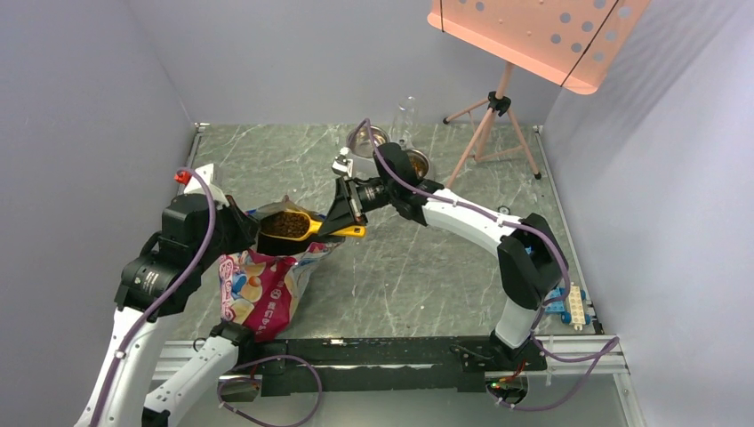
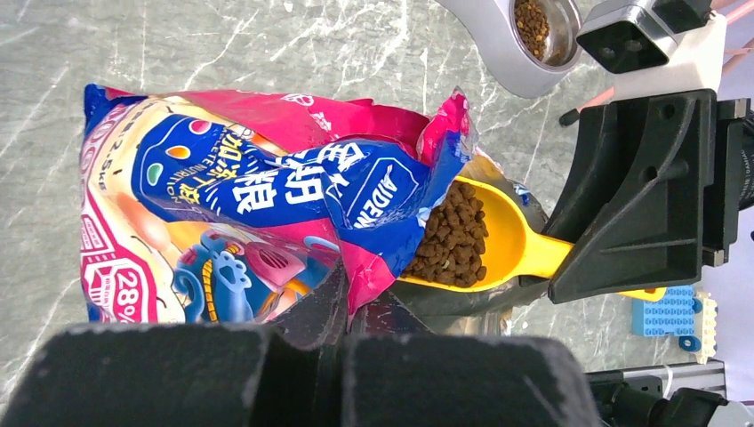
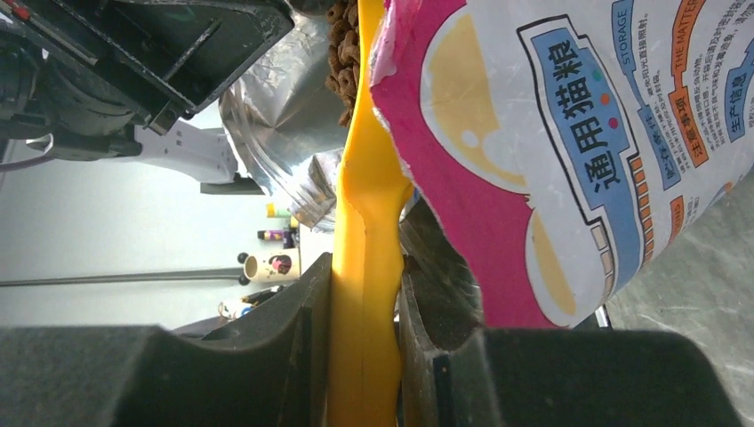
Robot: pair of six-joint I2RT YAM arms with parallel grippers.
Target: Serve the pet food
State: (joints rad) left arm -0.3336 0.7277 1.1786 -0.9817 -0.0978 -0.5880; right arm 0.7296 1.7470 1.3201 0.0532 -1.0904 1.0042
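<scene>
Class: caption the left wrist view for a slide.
Right gripper holds a yellow scoop of pet food at the opened bag.

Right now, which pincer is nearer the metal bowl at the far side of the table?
Right. The right pincer, gripping the yellow scoop, sits just on the near side of the metal bowl; the left pincer, pinching the bag, is farther off to the near left.

My left arm (image 1: 133, 347) and right arm (image 1: 471, 218) wear white shells between black joint housings, trailing purple cables (image 1: 200, 240). My left gripper (image 2: 342, 351) and right gripper (image 1: 342, 218) are blocky black; a red cap (image 1: 182, 176) tops my left arm.
</scene>
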